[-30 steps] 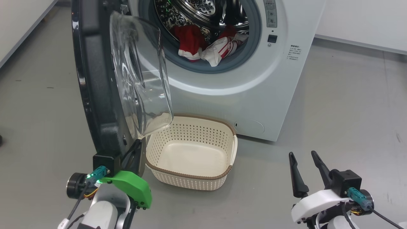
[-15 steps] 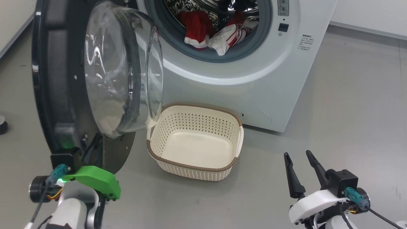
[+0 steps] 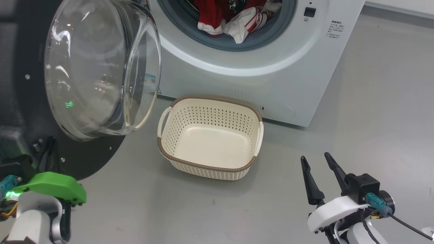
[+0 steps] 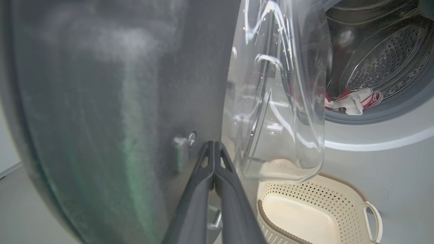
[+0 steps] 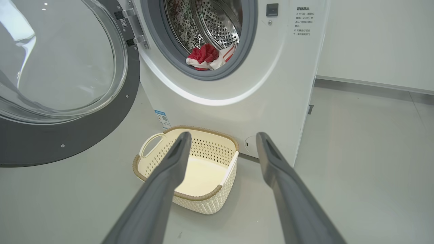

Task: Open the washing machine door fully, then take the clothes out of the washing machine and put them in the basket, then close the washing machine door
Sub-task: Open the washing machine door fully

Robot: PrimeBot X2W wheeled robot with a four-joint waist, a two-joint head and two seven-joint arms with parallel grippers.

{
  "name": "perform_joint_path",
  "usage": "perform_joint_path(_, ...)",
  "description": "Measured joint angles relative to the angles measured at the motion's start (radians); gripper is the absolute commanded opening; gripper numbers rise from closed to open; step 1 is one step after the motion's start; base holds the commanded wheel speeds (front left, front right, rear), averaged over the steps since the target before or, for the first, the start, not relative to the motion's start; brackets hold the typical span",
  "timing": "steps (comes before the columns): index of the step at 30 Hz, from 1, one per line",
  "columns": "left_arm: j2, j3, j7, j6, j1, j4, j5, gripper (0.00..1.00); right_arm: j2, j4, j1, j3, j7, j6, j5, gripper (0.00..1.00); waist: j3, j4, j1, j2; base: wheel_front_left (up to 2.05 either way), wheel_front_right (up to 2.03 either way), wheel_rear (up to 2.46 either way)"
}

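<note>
L gripper [image 4: 214,149] pinched shut on nothing, tips at the washing machine door [image 4: 101,101] inner face, nr its lower edge. R gripper [image 3: 314,157] spread wide, empty — over floor [image 3: 373,118], right of the basket [image 3: 210,167]. Clothes [image 3: 234,20] lie inside the washing machine [image 3: 271,84] — door open.

We are seeing the basket [image 3: 206,168] sitting on the floor [image 3: 373,101] just before the washing machine [image 3: 244,84], the door [image 3: 98,67] hanging to its left, the clothes [image 3: 237,22] lying inside it.
</note>
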Motion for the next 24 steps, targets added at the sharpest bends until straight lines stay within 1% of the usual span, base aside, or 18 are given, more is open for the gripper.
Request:
perform_joint_path(15, 0.054, 0.12, -0.01, 0.011, -0.087, 0.024, -0.06, 0.0, -0.044, -0.034, -0.05, -0.002, 0.028, -0.001, -0.024, 1.0, 0.121, -0.009, 0.0, 0.0, 0.0, 0.0, 0.0)
perform_joint_path(17, 0.058, 0.149, -0.012, 0.012, -0.11, 0.041, -0.079, 0.0, -0.054, -0.043, -0.059, -0.006, 0.035, -0.002, -0.027, 1.0, 0.147, -0.01, 0.0, 0.0, 0.0, 0.0, 0.0)
perform_joint_path(24, 0.081, 0.195, -0.013, 0.012, -0.15, 0.084, -0.105, 0.0, -0.075, -0.056, -0.075, -0.011, 0.049, -0.009, -0.041, 1.0, 0.194, -0.008, 0.0, 0.0, 0.0, 0.0, 0.0)
